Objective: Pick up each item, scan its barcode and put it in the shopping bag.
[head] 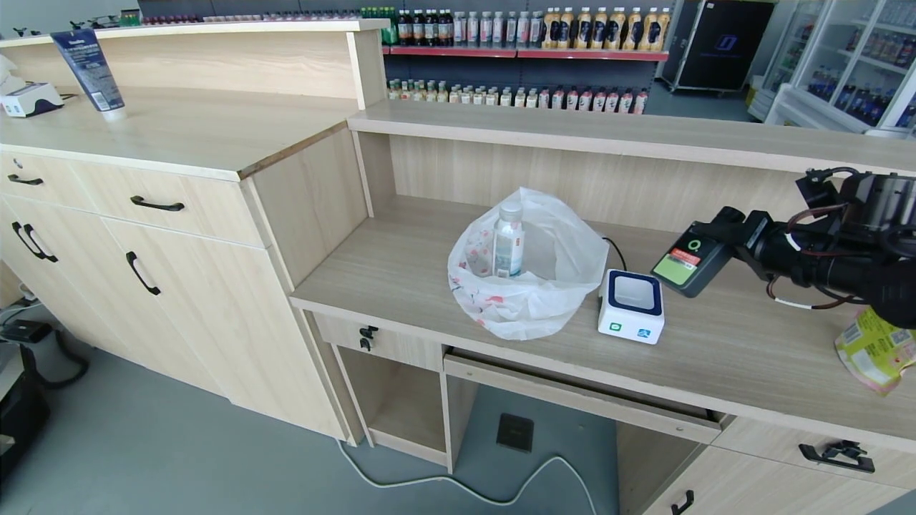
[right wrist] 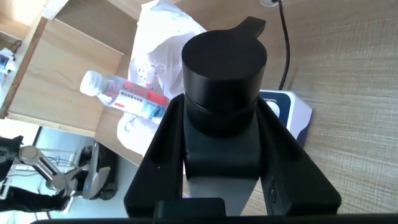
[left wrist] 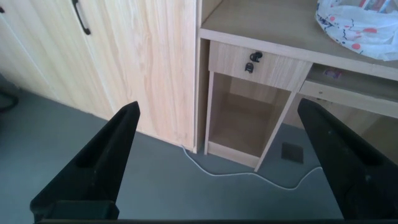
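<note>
My right gripper (head: 724, 242) is shut on a dark container (head: 689, 263) with a green label and holds it just right of and above the white and blue scanner (head: 631, 306). In the right wrist view the container's round black cap (right wrist: 224, 56) sticks out between the fingers (right wrist: 283, 155), with the scanner (right wrist: 295, 109) beyond. The white shopping bag (head: 533, 290) sits open left of the scanner with a clear water bottle (head: 509, 239) inside. My left gripper (left wrist: 219, 109) hangs open and holds nothing, low, in front of the desk's drawer and leg space.
A yellow-green snack packet (head: 876, 350) lies at the desk's right end. A blue tube (head: 89, 68) and a white device (head: 28, 99) stand on the higher counter at the left. The scanner's cable (head: 614, 250) runs back toward the wall. Bare desk lies ahead of the scanner.
</note>
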Robot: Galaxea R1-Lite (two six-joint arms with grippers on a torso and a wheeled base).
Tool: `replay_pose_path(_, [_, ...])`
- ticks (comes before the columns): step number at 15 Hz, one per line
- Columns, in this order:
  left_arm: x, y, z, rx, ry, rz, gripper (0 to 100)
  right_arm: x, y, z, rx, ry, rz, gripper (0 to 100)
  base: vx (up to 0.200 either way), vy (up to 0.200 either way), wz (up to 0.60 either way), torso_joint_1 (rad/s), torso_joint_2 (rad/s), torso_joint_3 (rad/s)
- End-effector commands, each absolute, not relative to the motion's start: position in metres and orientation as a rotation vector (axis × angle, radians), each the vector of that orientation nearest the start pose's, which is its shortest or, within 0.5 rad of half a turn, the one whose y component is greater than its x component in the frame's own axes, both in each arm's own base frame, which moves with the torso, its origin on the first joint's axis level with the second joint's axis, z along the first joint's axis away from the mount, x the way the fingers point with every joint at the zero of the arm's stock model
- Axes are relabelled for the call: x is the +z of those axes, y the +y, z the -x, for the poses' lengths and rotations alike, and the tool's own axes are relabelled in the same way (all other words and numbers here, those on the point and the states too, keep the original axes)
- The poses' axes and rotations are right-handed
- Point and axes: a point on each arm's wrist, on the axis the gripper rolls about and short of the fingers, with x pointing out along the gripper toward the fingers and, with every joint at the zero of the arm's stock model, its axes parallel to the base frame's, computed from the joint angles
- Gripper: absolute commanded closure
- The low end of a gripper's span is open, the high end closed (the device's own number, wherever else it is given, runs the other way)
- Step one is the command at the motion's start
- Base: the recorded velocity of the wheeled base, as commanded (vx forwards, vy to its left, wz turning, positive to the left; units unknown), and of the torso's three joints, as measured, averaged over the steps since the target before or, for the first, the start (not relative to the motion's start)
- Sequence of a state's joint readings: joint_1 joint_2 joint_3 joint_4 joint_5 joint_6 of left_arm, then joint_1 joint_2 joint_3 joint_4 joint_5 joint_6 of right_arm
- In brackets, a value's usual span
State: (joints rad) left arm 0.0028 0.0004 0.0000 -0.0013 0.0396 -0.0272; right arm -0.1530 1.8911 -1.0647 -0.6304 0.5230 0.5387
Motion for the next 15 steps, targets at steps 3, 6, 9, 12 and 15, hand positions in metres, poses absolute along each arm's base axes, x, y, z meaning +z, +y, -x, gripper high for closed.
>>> replay_pose_path(3, [0.076, 0.001, 0.023, 0.043, -0.002, 0.028, 0, 0.181, -0.041, -0.368, 0.323, 0.299, -0.585, 100, 0.0, 0.0, 0.0, 0.0, 0.0, 0.0])
replay_pose_path(6, [0.076, 0.001, 0.023, 0.043, -0.002, 0.028, 0, 0.177, -0.041, -0.369, 0.323, 0.308, -0.574, 100, 0.0, 0.0, 0.0, 0.0, 0.0, 0.0])
replay_pose_path(9, [0.076, 0.001, 0.023, 0.043, -0.002, 0.028, 0, 0.176, -0.041, -0.37, 0.323, 0.311, -0.573, 100, 0.0, 0.0, 0.0, 0.0, 0.0, 0.0])
replay_pose_path(12, [0.076, 0.001, 0.023, 0.043, -0.002, 0.028, 0, 0.176, -0.041, -0.372, 0.326, 0.306, -0.553, 100, 0.0, 0.0, 0.0, 0.0, 0.0, 0.0])
replay_pose_path(15, [0.076, 0.001, 0.023, 0.043, -0.002, 0.028, 0, 0.217, -0.019, -0.342, 0.38, 0.163, -0.12, 100, 0.0, 0.0, 0.0, 0.0, 0.0, 0.0])
